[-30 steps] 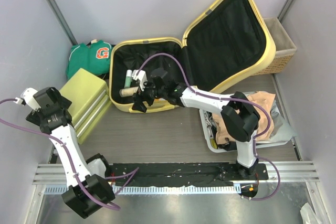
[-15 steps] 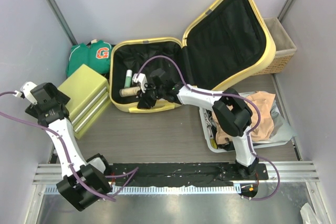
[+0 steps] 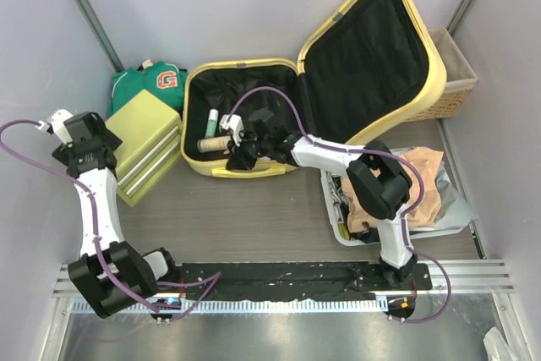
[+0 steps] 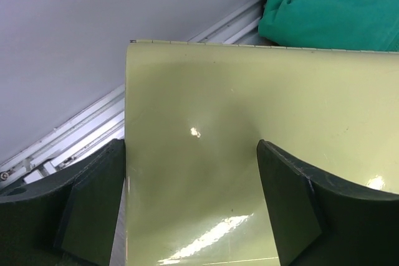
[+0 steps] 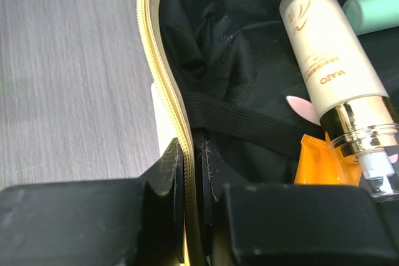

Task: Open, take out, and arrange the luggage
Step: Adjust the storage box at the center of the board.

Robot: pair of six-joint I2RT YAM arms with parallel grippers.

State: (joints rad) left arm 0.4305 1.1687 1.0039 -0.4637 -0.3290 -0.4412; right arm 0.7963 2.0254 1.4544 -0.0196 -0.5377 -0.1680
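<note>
Right gripper [image 5: 192, 154] pinches the front rim of the pale yellow hard-shell suitcase [image 3: 363, 57]. Left gripper [image 4: 190, 151] pushes a glossy yellow-green box [image 4: 249, 91].

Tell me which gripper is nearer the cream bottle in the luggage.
Right. The right gripper pinches the luggage front rim just beside the cream bottle; the left gripper pushes the yellow-green box, outside the luggage on its left.
</note>
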